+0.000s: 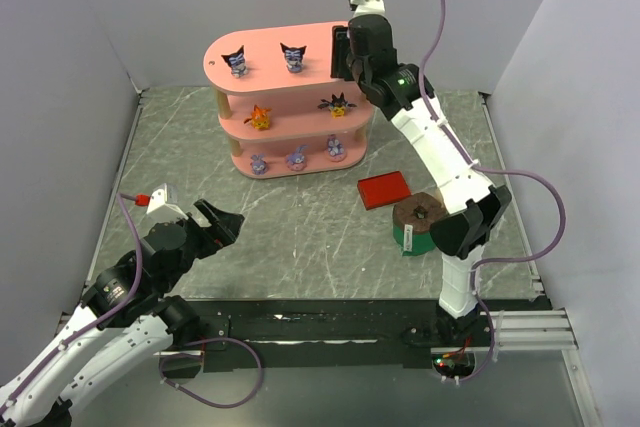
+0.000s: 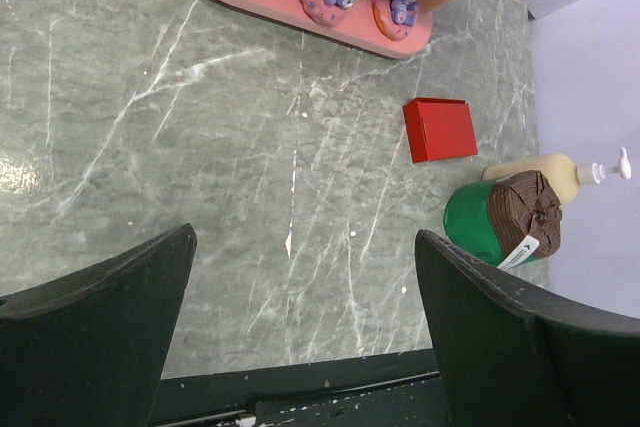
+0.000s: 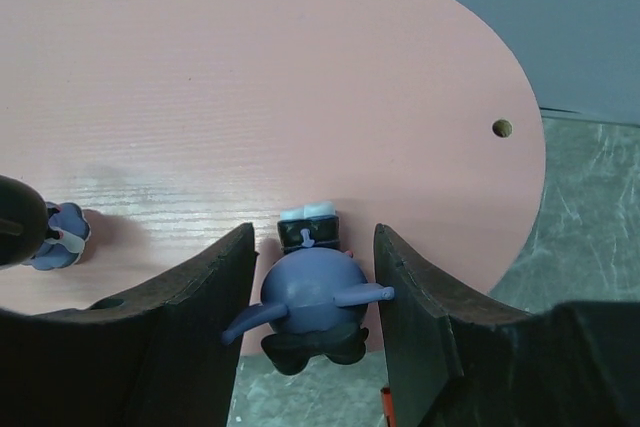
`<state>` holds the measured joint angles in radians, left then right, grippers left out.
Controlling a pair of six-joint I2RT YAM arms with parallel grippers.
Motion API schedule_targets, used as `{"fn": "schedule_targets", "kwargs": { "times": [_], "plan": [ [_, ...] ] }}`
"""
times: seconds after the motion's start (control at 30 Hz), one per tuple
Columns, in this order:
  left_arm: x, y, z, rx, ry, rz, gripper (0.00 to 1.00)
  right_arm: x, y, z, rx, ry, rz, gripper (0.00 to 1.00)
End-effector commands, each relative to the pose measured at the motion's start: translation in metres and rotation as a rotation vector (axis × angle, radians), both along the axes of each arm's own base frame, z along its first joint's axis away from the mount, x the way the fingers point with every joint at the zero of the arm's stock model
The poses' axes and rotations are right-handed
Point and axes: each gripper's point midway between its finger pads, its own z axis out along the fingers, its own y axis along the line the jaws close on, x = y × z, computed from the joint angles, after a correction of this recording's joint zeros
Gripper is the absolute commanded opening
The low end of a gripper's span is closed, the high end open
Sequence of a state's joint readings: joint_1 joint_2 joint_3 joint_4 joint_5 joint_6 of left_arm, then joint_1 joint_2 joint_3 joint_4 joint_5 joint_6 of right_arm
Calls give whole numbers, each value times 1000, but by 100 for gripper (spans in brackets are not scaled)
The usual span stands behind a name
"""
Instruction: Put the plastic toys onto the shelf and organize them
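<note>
over the 3 o'clock end of the shelf (image 1: pixel 265 52) top board, grips a dark pointed-ear figurine (image 3: pixel 310 292) in the right end effector (image 3: pixel 315 237), ears jammed against both fingers (image 3: pixel 420 297). spans ears from 9 to 3 o'clock; cannot tell whether the base touches the pink wood. judges a short straight lowering and release enough. sees the nearer matching figurine (image 1: pixel 293 55) toward 9 o'clock, near but apart. holds the left end effector (image 2: pixel 300 317) spread wide, empty, high over the worktop (image 1: pixel 300 237) at 7 o'clock, well apart. red box (image 1: pixel 384 190) and green cylinder (image 1: pixel 418 227) out of the way.
</note>
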<state>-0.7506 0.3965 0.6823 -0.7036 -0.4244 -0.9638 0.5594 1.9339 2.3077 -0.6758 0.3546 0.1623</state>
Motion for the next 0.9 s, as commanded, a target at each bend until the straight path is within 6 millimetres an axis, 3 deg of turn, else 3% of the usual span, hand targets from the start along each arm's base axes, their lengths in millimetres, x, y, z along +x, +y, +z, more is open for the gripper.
{"fn": "schedule_targets", "kwargs": {
  "times": [0.0,0.4,0.87],
  "plan": [
    [2,1,2,-3,-10,13,96,6,-2,14,30,-29,-5,8],
    [2,2,3,-6,-10,19,96,12,-3,18,28,-44,-5,39],
    [2,2,2,-5,-9,20,96,14,-4,30,21,-77,-2,57]
  ]
}}
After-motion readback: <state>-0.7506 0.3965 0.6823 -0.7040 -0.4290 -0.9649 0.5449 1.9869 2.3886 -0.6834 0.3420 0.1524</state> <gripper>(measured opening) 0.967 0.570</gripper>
